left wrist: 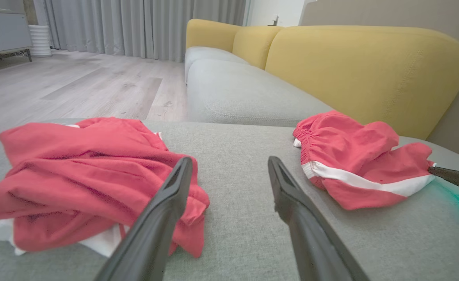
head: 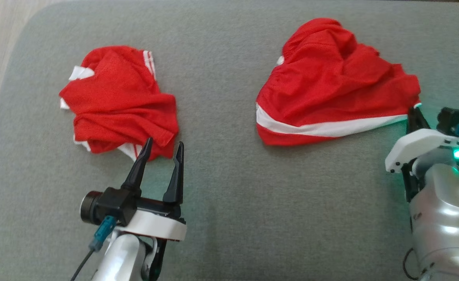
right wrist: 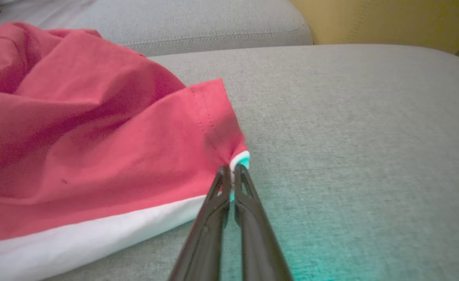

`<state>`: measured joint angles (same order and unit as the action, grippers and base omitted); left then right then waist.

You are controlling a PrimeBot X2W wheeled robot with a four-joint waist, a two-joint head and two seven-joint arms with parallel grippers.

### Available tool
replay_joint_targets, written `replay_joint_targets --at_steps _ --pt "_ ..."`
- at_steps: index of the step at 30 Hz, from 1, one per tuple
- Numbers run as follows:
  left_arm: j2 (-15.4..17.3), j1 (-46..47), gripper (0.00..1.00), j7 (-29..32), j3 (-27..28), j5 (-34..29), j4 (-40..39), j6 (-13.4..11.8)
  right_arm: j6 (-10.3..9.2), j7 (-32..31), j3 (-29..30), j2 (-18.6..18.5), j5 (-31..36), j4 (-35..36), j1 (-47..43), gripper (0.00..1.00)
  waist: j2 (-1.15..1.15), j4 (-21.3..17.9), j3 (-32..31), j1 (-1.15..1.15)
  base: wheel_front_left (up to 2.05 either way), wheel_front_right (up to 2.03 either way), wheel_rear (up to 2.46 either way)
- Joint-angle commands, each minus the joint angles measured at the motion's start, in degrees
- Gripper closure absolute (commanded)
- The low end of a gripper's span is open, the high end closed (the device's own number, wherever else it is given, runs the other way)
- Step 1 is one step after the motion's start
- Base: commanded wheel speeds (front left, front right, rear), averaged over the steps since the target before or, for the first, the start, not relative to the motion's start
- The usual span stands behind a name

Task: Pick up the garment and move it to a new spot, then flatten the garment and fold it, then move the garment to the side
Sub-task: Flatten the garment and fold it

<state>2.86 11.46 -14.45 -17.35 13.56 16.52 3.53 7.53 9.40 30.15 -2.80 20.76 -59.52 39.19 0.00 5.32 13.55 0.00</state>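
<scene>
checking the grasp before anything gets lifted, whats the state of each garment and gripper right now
red shorts: crumpled, lying on the cushion, one corner pinched
left red garment: crumpled in a heap, not gripped
right gripper: shut on the white-trimmed corner of the red shorts
left gripper: open, holding nothing, at the near edge of the left red garment
grey cushion: flat, bearing both garments

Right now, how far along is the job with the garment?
Nothing looks done: the left garment and the right garment lie crumpled on the grey cushion. In hand: the right gripper is shut on the right garment's corner; the left gripper is open. Left: lifting, moving, flattening, folding, setting aside.
</scene>
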Motion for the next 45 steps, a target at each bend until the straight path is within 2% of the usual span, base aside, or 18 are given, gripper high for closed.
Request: replay_joint_targets --at_steps 1,9,18,19,20,24,27,29,30,35,39,45 --pt "0.0 0.6 0.00 -0.5 1.6 -0.3 -1.4 -0.2 -0.04 1.6 -0.5 -0.1 0.6 1.5 0.4 1.00 0.00 -1.3 -1.2 0.00 0.00 0.00 0.00" --pt "0.0 -0.9 0.00 -0.5 2.3 0.0 -1.7 -0.7 -0.04 3.6 2.9 -0.1 0.7 4.6 -4.6 1.00 0.00 -4.9 -4.7 0.00 0.00 0.00 0.00" --pt "0.0 -2.5 0.00 -0.5 2.0 0.5 -2.0 -1.2 -0.04 1.3 6.6 -0.1 -0.6 9.4 -10.7 1.00 0.00 -7.0 -7.1 0.00 0.00 0.00 0.00" --pt "0.0 -2.5 0.00 -0.5 1.9 0.6 -2.0 -1.3 -0.04 1.5 6.6 -0.1 -0.8 9.8 -11.1 0.57 0.00 -7.0 -7.2 0.00 0.00 0.00 0.00" --pt "0.0 -2.5 0.00 -0.5 1.8 0.7 -2.0 -1.3 -0.04 1.8 6.3 -0.1 -1.4 9.9 -11.3 0.00 0.00 -6.9 -7.3 0.00 0.00 0.00 0.00" --pt "0.0 -2.3 0.00 -0.5 1.1 0.9 -2.0 -1.5 -0.04 4.4 0.8 -0.1 -5.2 10.5 -11.2 0.00 0.00 -6.8 -7.5 0.00 0.00 0.00 0.00" --pt "0.0 -2.4 0.00 -0.5 0.7 1.1 -2.0 -1.5 -0.04 5.4 -6.8 -0.1 -10.4 13.1 -12.0 0.00 0.00 -6.5 -7.7 0.00 0.00 0.00 0.00" --pt "0.0 -2.5 0.00 -0.5 0.7 1.0 -2.0 -1.5 -0.04 5.5 -14.0 -0.1 -15.4 17.9 -13.7 0.00 0.00 -6.3 -7.8 0.00 0.00 0.00 0.00" --pt "0.0 -2.5 0.00 -0.5 0.7 1.0 -2.0 -1.5 -0.04 5.5 -14.0 -0.1 -15.4 17.9 -13.7 0.00 0.00 -6.3 -7.8 0.00 0.00 0.00 0.00" --pt "0.0 -2.7 0.00 -0.5 1.2 0.5 -1.9 -1.3 -0.04 5.6 -29.7 -0.1 -22.8 32.6 -21.7 0.00 0.00 -5.7 -7.7 0.00 0.00 0.00 0.00" --pt "0.0 -2.6 0.00 -0.5 0.9 0.3 -1.7 -1.1 -0.04 5.6 -37.6 -0.1 -22.6 37.7 -25.2 0.00 0.00 -4.7 -7.6 0.00 0.00 0.00 0.00" --pt "0.0 -1.9 0.00 -0.5 0.3 0.4 -1.8 -1.0 -0.04 2.7 -44.2 -0.1 -18.9 36.1 -24.3 0.00 0.00 -2.1 -6.0 0.00 0.00 0.00 0.00"
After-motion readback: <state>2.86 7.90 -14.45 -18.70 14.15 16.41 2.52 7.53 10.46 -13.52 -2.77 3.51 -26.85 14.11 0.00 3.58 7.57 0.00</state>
